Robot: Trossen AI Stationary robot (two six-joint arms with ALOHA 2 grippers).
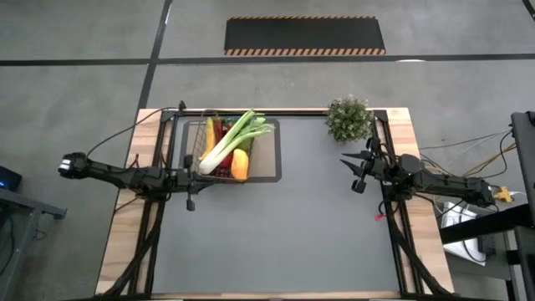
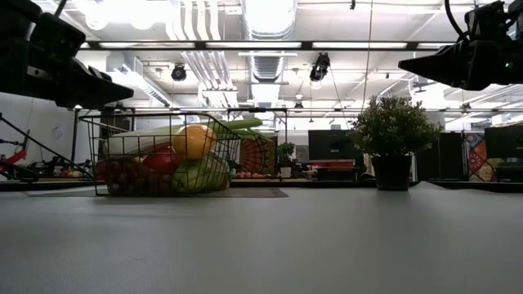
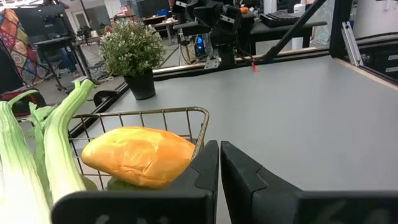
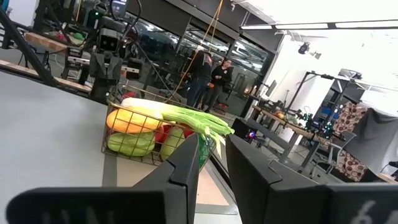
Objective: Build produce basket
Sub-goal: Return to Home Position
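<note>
The dark wire basket point(image 1: 194, 144) stands on a tan mat at the table's far left and is filled with produce. A long green-white leek point(image 1: 238, 134) lies slanting across the top, beside an orange-yellow fruit point(image 3: 140, 155). A red apple point(image 2: 163, 159) and green fruit point(image 2: 200, 173) show through the mesh. My left gripper point(image 3: 219, 149) is shut and hovers level by the basket's near corner point(image 3: 202, 124), above rim height, touching nothing. My right gripper point(image 4: 213, 142) hangs open and raised at the table's right side, pointing toward the basket point(image 4: 109, 140) from far off.
A bushy potted plant point(image 1: 349, 117) stands at the far right, close to my right arm. The dark-framed mat point(image 1: 269, 163) lies under the basket. The grey tabletop point(image 1: 276, 234) spreads bare through the middle and the near side. People stand in the room beyond point(image 4: 211, 78).
</note>
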